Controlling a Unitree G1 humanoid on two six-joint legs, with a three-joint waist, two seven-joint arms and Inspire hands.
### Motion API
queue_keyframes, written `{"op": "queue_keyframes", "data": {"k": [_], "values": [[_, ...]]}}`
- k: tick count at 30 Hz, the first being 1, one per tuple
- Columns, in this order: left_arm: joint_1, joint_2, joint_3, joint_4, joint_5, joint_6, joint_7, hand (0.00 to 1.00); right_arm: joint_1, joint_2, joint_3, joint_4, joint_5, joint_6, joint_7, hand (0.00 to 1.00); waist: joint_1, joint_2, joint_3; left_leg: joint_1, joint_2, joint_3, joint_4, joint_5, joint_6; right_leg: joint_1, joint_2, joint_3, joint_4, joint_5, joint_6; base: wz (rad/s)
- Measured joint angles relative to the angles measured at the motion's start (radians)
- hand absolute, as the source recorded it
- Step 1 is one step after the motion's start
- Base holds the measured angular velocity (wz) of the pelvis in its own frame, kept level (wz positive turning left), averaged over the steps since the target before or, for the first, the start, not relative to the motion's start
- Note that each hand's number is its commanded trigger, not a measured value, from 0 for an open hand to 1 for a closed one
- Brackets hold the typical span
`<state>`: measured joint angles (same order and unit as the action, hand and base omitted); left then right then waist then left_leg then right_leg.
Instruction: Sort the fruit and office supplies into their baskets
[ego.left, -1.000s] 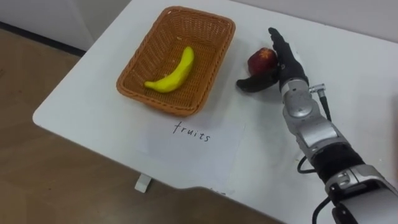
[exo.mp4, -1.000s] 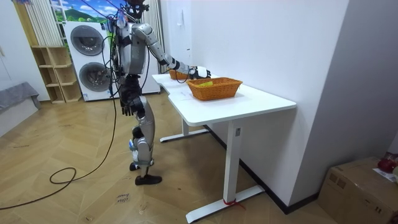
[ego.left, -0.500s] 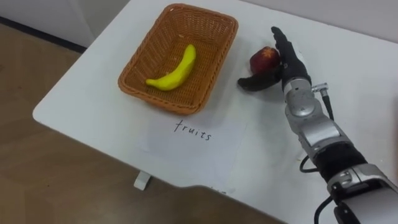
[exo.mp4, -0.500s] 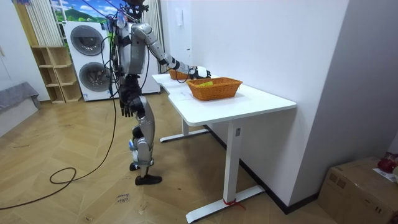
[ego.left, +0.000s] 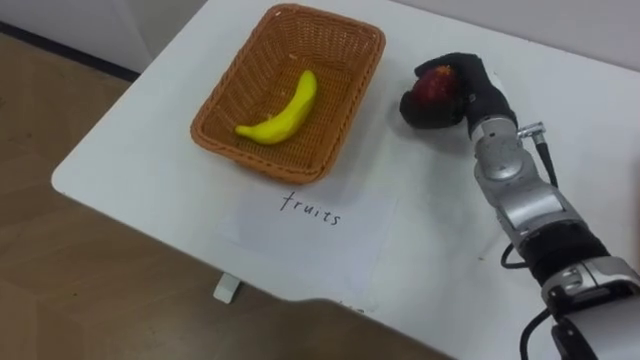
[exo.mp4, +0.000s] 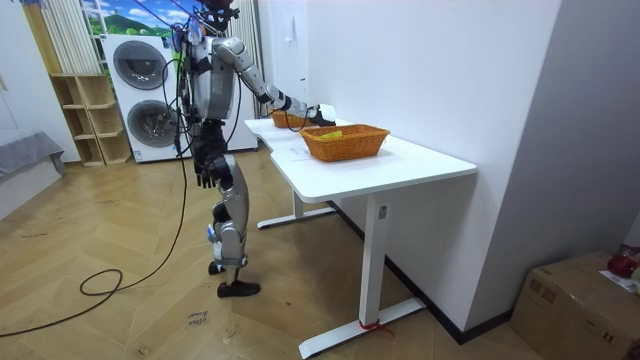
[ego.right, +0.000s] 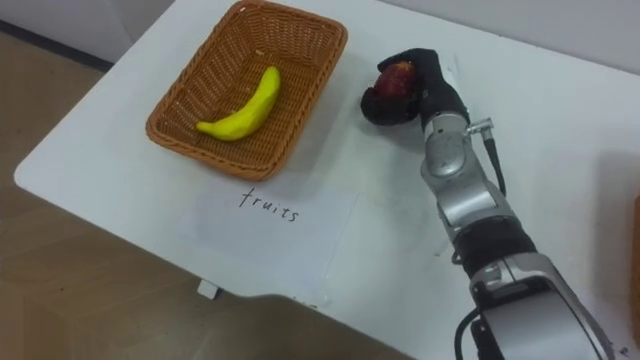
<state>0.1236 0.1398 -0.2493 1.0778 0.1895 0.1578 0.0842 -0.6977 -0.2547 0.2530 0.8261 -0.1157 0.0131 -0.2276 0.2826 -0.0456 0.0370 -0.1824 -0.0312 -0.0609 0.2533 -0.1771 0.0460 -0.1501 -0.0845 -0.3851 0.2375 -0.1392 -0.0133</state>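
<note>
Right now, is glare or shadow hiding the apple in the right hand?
Left eye view: no glare, the white table is evenly lit; the right hand itself, not shadow, covers part of the apple. Right eye view: the same. Room view: too far to tell.

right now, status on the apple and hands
Right robot hand shut on apple, beside fruit basket. Left robot hand hangs at side. Banana in basket; nothing in the way.

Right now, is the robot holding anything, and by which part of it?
Yes: the right hand holds the red apple, fingers and thumb curled round its sides.
</note>
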Motion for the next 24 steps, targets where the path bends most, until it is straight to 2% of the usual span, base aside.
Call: {"op": "queue_keyframes", "data": {"k": [7,14,20,23,24], "values": [[0.0,0.013,0.001,0.001,0.001,-0.007,0.0,0.0,0.0,0.0,0.002,0.016,-0.013,-0.001,0.021,1.0,0.001,-0.001,-0.0004,0.009,0.0,0.001,0.0,0.0,0.0,0.01,0.0,-0.001,-0.002,0.0,0.0,0.0],[0.001,0.014,0.011,0.002,0.004,-0.013,0.001,0.0,0.002,0.001,0.011,0.033,-0.036,0.0,0.066,1.0,0.002,-0.003,-0.0025,0.037,0.002,0.0,-0.016,0.0,-0.001,0.032,0.002,0.0,-0.005,0.0,0.0,-0.02],[0.008,0.015,0.021,0.002,0.005,-0.011,0.002,0.0,0.002,0.001,0.021,0.032,-0.037,0.009,0.079,1.0,0.0,-0.011,-0.0079,0.063,0.002,0.001,-0.019,0.001,-0.001,0.061,0.003,-0.008,-0.02,0.0,0.0,0.01],[0.008,0.017,0.051,0.002,0.022,-0.011,0.007,0.0,0.002,0.001,0.021,0.028,-0.025,0.01,0.079,1.0,-0.001,-0.022,-0.0157,0.081,0.002,0.0,-0.025,0.001,-0.001,0.08,0.004,-0.014,-0.023,0.0,0.001,0.04],[0.009,0.019,0.055,0.002,0.022,-0.01,0.017,0.0,0.002,0.001,0.021,0.026,-0.014,0.01,0.079,1.0,0.001,-0.029,-0.0207,0.086,0.002,0.0,-0.028,0.001,-0.001,0.085,0.005,-0.014,-0.028,0.0,0.001,0.0]]}}
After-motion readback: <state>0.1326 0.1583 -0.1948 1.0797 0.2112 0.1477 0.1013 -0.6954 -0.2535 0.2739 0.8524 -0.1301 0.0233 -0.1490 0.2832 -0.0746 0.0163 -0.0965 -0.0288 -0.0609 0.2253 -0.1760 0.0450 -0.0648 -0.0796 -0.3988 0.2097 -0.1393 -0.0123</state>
